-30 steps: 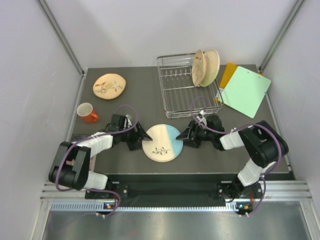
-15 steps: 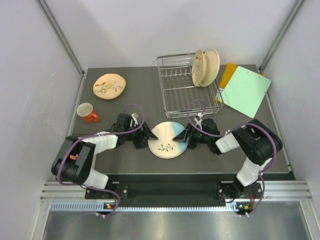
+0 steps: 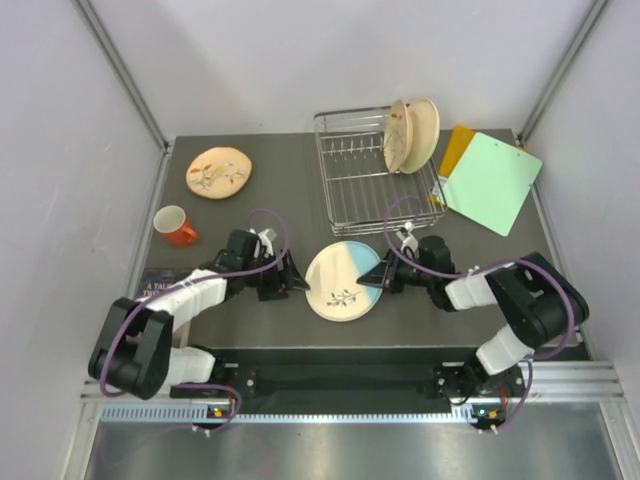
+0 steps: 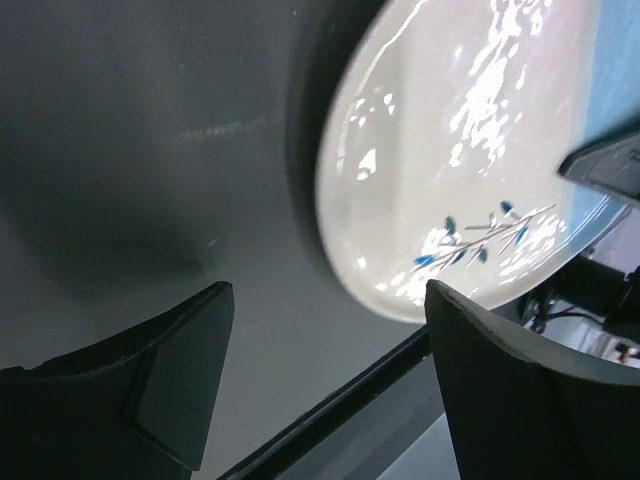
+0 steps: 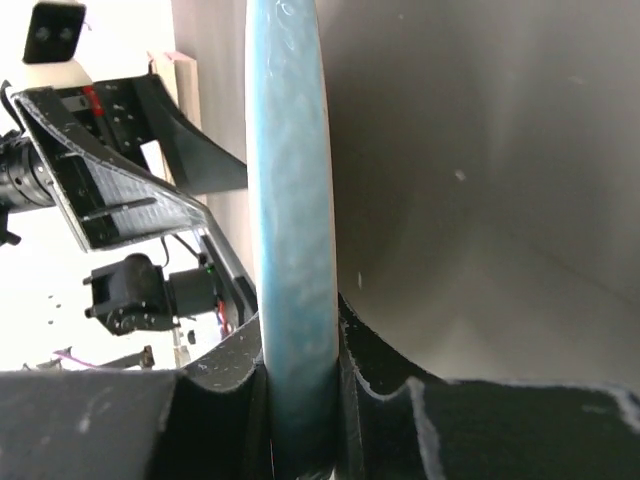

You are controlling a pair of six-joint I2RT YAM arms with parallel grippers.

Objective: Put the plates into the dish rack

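Dark table point(image 3: 280, 200); plate point(image 3: 343, 281) rim in right gripper point(image 3: 378, 277)

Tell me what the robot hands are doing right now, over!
Right gripper shut on rim of white-and-blue plate. Left gripper open, beside its other edge. Nothing between plate and dish rack; two tan plates racked.

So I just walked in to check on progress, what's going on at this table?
Two arms are loading plates into the rack. The right gripper is shut on the blue rim of the white-and-blue plate near the table's front. The left gripper is open at that plate's opposite edge, not gripping it. In the rack's far right end, two plates stand upright. A tan plate lies flat at the far left, near a red cup.
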